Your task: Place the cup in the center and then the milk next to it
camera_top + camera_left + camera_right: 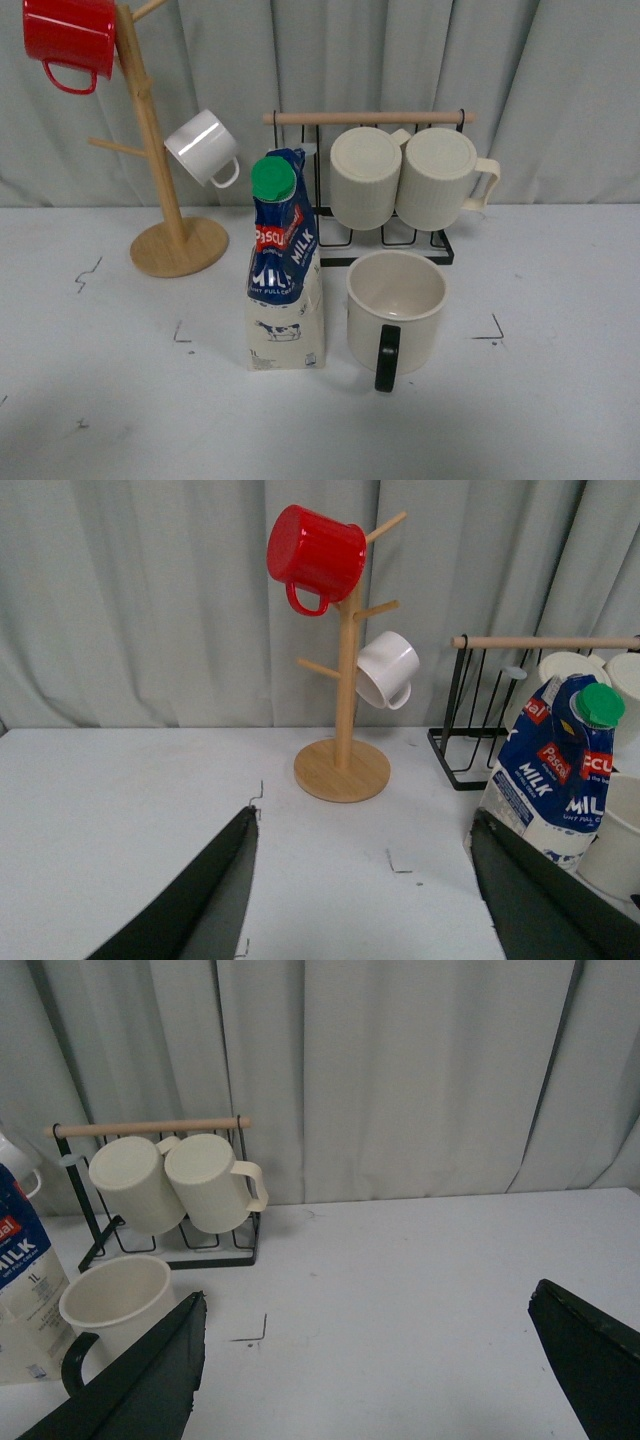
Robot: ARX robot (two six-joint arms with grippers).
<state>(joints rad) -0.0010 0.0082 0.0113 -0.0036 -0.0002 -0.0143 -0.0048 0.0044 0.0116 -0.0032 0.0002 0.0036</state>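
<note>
The cream mug with the black loop handle [396, 312] stands upright near the middle of the white surface [560, 400], its handle turned toward the near edge. The Pascal milk carton [284, 270] stands upright just beside it, toward the left edge, with a narrow gap between them. Behind them, toward the far edge, a black wire rack [385, 240] with a wooden bar carries two ribbed cream mugs [405, 178]. Toward the far left corner, a wooden mug tree [160, 150] holds a red mug [70, 38] and a small white cup [203, 148].

The left pincer [365, 900] is about half open and holds nothing, and the right pincer [365, 1380] is spread wide and empty.
</note>
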